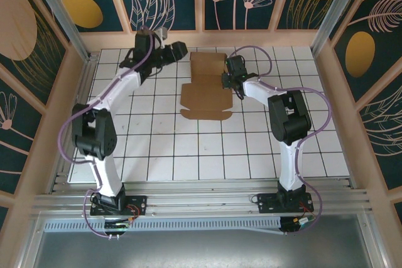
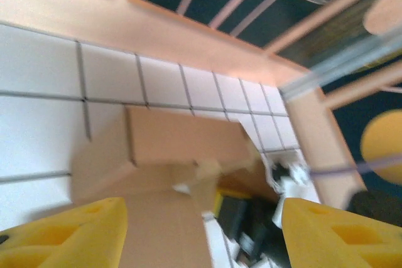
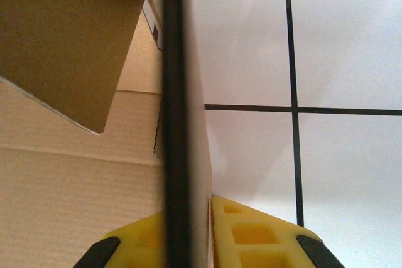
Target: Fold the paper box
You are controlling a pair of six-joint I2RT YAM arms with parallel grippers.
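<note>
- At the left, off the 10 o'clock corner of the paper box [image 1: 204, 92]: left gripper [image 1: 178, 51], released, yellow fingers [image 2: 63, 233] spread wide, nothing between them, clear of the cardboard.
- In the middle, toward 12 o'clock on the white grid table [image 1: 157, 155]: the paper box, partly folded, far panel [image 2: 182, 139] apparently raised off the sheet, near flap [image 1: 206, 115] lying flat at 6 o'clock.
- At the sheet's 3 o'clock edge: right gripper [image 1: 231, 78], clenched on the box's side flap [image 3: 174, 92], cardboard seen edge-on between the yellow pads [image 3: 264, 236].
- Judged step: standing up the 3 o'clock side wall, with the left arm free for a counter-hold or the next fold.
- Hold the right pinch firm and close to the crease; swing the flap about that crease rather than pulling, to avoid dragging the sheet toward 9 o'clock.
- Bring the left gripper down at the 9 or 10 o'clock side as a stop before adding force.
- Watch the raised far panel: likely to spring back if unsupported.
- Approach slowly; thin cardboard, prone to buckling away from the score lines.
</note>
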